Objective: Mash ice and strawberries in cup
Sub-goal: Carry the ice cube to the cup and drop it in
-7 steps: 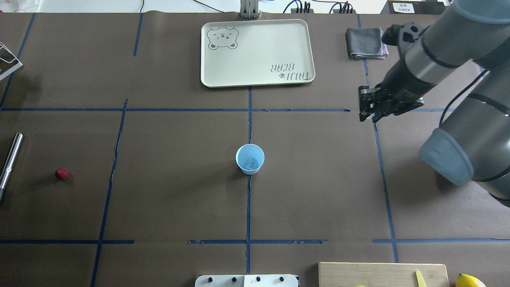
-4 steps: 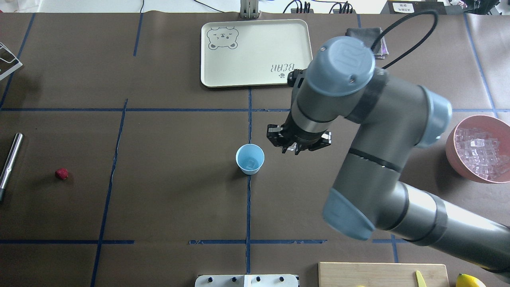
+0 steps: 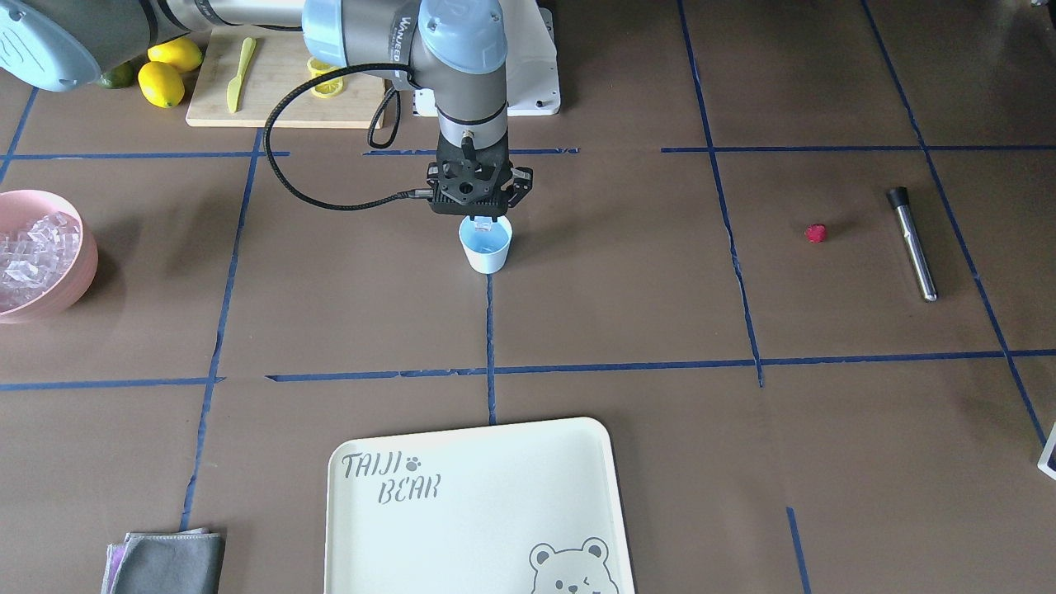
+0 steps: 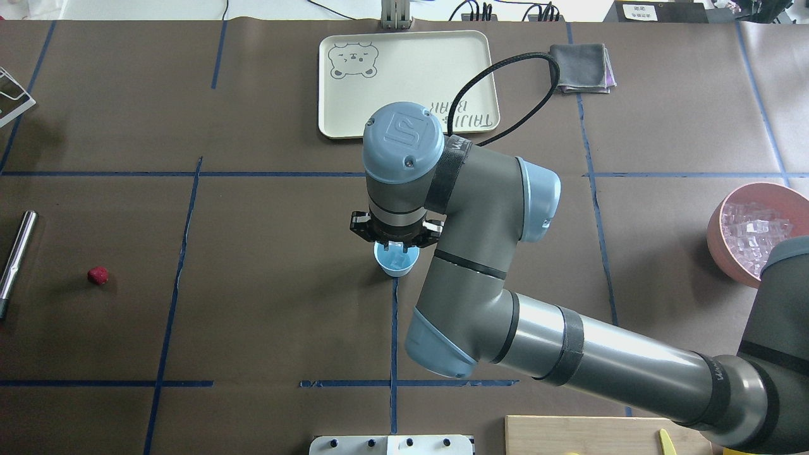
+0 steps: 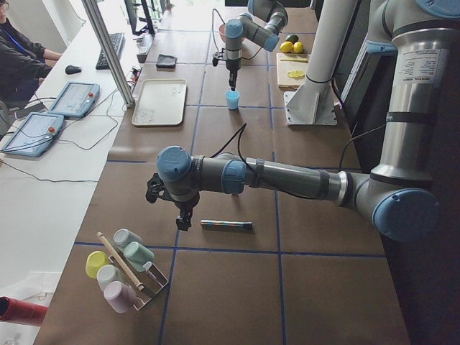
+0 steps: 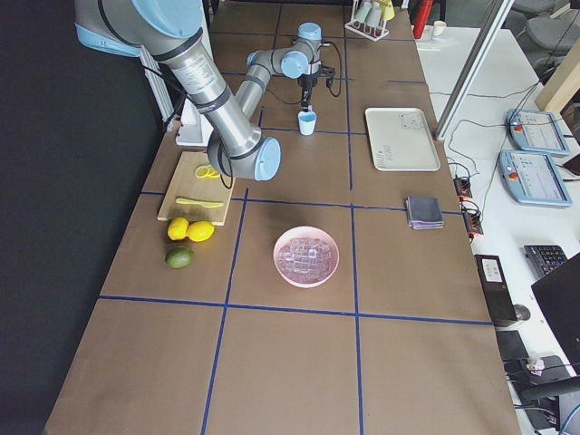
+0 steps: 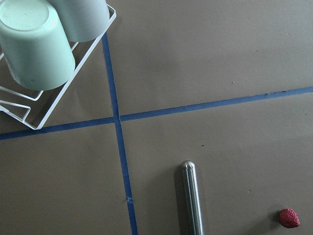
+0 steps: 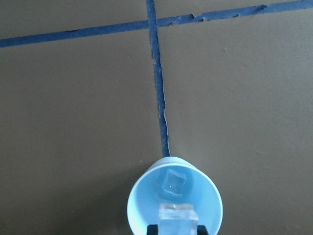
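The right gripper [image 3: 483, 219] hangs directly above the cup [image 3: 487, 254] at the centre of the desk [image 4: 265, 316], clamped on one ice cube [image 8: 178, 215]; another cube [image 8: 175, 182] lies inside. The strawberry [image 4: 98, 275] lies by the desk's left edge, nearest the left gripper [image 5: 182, 220], whose opening cannot be told.

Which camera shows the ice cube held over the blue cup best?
The right wrist view: the ice cube sits large and clear above the cup, with a second cube inside. Front-facing shows a speck under the right end effector; overhead mostly blocks it; side views are too small.
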